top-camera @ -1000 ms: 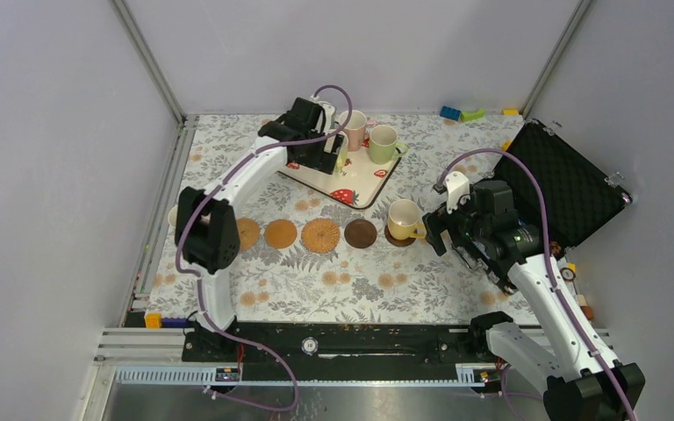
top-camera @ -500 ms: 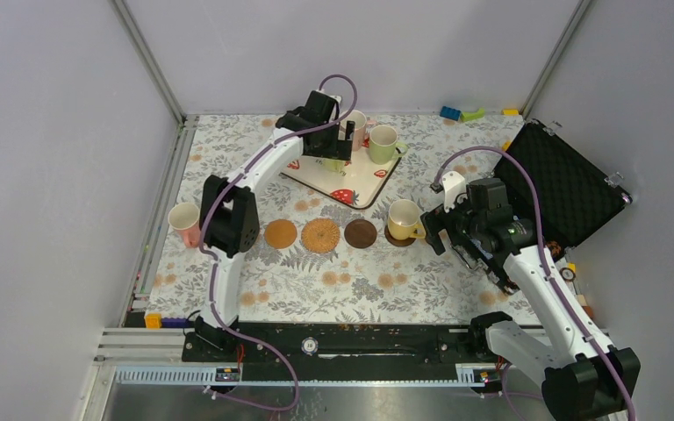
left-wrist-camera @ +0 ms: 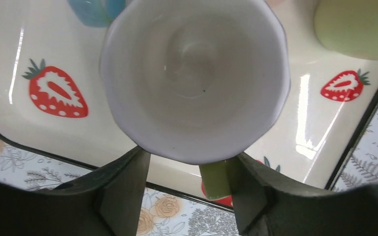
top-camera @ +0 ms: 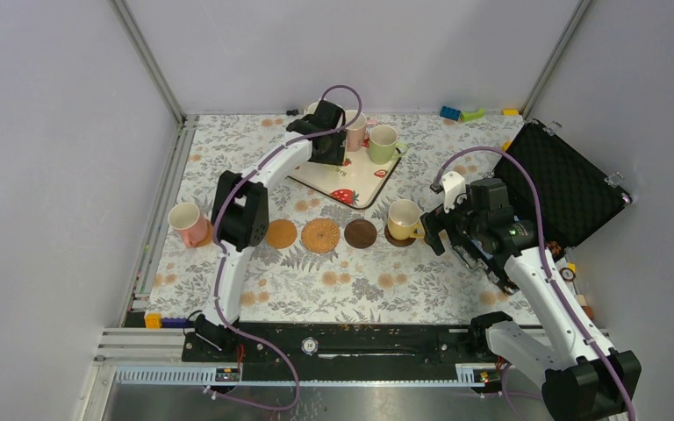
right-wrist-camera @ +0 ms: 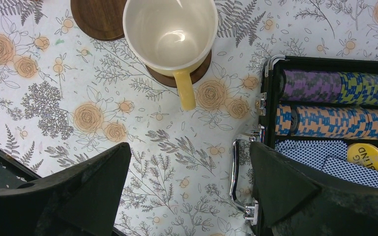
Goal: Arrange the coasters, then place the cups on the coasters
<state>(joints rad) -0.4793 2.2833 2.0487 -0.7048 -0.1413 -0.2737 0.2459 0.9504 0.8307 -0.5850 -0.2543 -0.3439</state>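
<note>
My left gripper (top-camera: 329, 151) is over the strawberry tray (top-camera: 364, 182). In the left wrist view a cup (left-wrist-camera: 194, 73) with a white inside fills the frame. Its green handle (left-wrist-camera: 215, 179) sits between the jaws of the left gripper (left-wrist-camera: 188, 156), against the right finger and apart from the left one. A pink cup (top-camera: 354, 130) and a green cup (top-camera: 383, 143) also stand on the tray. A tan coaster (top-camera: 281, 233), a woven coaster (top-camera: 320, 235) and a dark coaster (top-camera: 361, 232) lie in a row. The yellow cup (top-camera: 404, 217) (right-wrist-camera: 170, 32) stands on a dark coaster (right-wrist-camera: 202, 66). My right gripper (right-wrist-camera: 189, 147) (top-camera: 443, 230) hangs open just right of it.
Another pink cup (top-camera: 184, 221) stands at the left end of the row. An open black case (top-camera: 562, 189) with poker chips (right-wrist-camera: 334, 88) lies at the right, its metal handle (right-wrist-camera: 236, 177) by my right finger. Toy bricks (top-camera: 461, 113) sit at the back edge.
The left arm has come down over the tray, and its jaws have narrowed around the green handle. The right arm has barely moved.
</note>
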